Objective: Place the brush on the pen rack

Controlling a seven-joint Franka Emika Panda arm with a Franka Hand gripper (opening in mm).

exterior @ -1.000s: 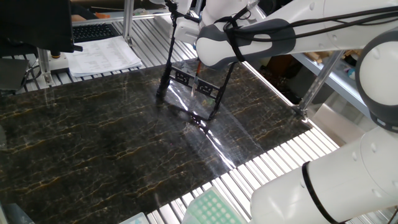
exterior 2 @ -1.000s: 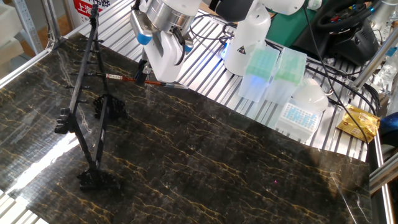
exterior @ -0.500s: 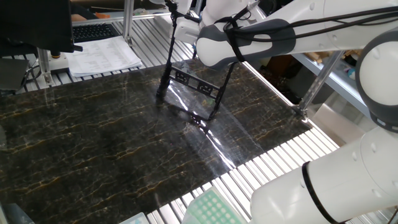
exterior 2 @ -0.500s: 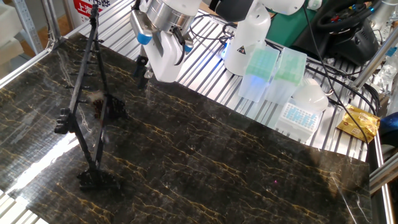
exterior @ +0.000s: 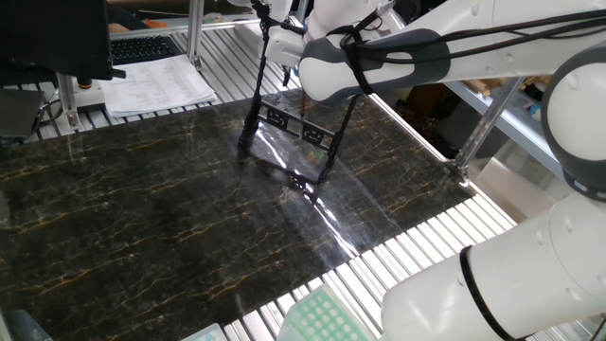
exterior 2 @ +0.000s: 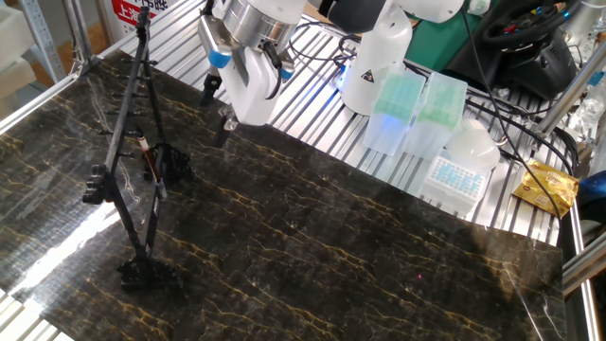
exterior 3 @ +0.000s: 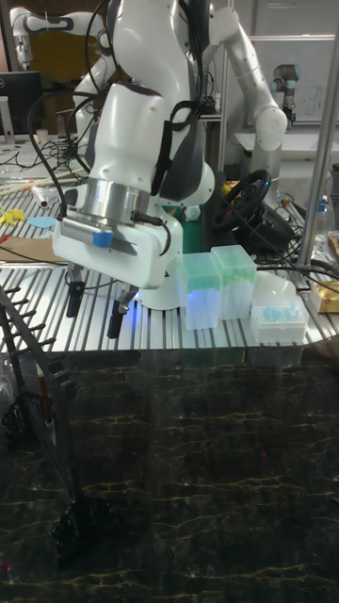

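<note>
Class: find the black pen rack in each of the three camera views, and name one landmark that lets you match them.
One fixed view: pen rack, top centre.
The other fixed view: pen rack, left side.
Tall fixed view: pen rack, left edge, partly cut off.
Shared landmark: the open pincer close by.

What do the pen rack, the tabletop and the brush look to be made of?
Pen rack: thin black rods, probably painted metal, matte with no shine. Tabletop: dark slab with gold veining, marble-like, possibly laminate, polished enough to show glare. Brush: slim reddish shaft, perhaps lacquered wood; too small to be sure.
</note>
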